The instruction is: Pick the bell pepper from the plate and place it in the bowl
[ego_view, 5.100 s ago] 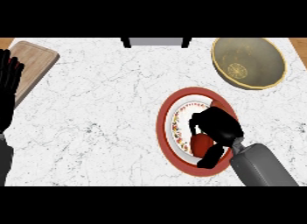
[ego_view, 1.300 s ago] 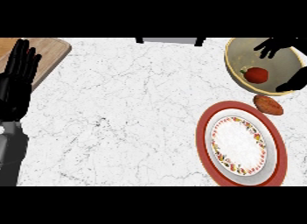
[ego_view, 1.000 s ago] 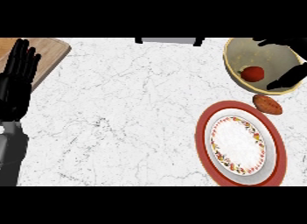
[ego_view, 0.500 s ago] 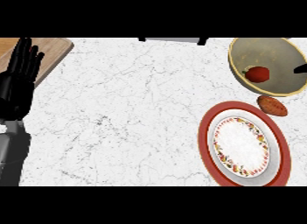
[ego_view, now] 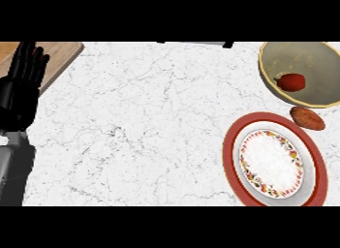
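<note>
One view only, head view, looking down on the counter (ego_view: 151, 135).

Task status: judged all but complete. Bell pepper (ego_view: 292, 82), red with a green stem, lying inside the bowl (ego_view: 272, 63), toward the bowl's lower left wall. Bowl near the counter's far right corner. Plate (ego_view: 233, 160), red-rimmed with a patterned inner ring, near the counter's right edge toward the near side; nothing lying on it. Nothing left to carry, to judge by this; at most, the arm's withdrawal.

Hands: left hand (ego_view: 19, 92) at the counter's left edge, fingers straight and pointing up, holding nothing, at rest over the edge of a wooden board (ego_view: 61, 51). Right hand not visible anywhere; state not to be told.

Other items: brown oval item (ego_view: 307, 118), perhaps a potato, on the counter between bowl and plate, just beside the rims of both. Wooden board at the far left corner, partly hidden by the left hand. Dark object at the far edge, cut off, not identifiable.

Obstructions: none seen between plate and bowl apart from the brown item.
</note>
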Controlling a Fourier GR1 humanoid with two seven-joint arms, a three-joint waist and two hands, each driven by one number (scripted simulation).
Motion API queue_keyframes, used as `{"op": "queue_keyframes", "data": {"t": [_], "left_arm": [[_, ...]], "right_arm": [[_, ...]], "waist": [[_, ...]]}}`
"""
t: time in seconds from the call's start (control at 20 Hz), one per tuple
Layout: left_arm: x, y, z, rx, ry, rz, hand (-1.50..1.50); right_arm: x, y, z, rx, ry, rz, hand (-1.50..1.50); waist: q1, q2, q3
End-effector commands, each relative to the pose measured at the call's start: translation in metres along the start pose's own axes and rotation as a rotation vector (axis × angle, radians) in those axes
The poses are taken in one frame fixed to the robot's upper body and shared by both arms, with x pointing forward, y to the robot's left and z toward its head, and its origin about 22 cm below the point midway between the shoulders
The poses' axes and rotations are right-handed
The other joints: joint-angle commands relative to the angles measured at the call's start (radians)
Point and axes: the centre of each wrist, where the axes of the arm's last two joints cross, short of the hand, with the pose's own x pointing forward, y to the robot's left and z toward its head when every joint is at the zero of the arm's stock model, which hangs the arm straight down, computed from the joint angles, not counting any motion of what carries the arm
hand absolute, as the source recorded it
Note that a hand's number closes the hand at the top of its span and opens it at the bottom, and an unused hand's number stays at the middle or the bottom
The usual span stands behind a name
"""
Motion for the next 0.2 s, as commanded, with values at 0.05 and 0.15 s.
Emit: {"op": "queue_keyframes", "data": {"t": [0.05, 0.15], "left_arm": [[0.002, 0.002, -0.001, 0.000, -0.011, 0.001, 0.00], [0.002, 0.002, -0.001, -0.006, -0.007, 0.003, 0.00]], "right_arm": [[0.000, -0.023, 0.021, 0.023, -0.031, -0.067, -1.50], [0.005, -0.028, 0.022, 0.023, -0.042, -0.073, -1.50]], "waist": [[0.005, 0.009, 0.004], [0.008, 0.009, 0.004]]}}
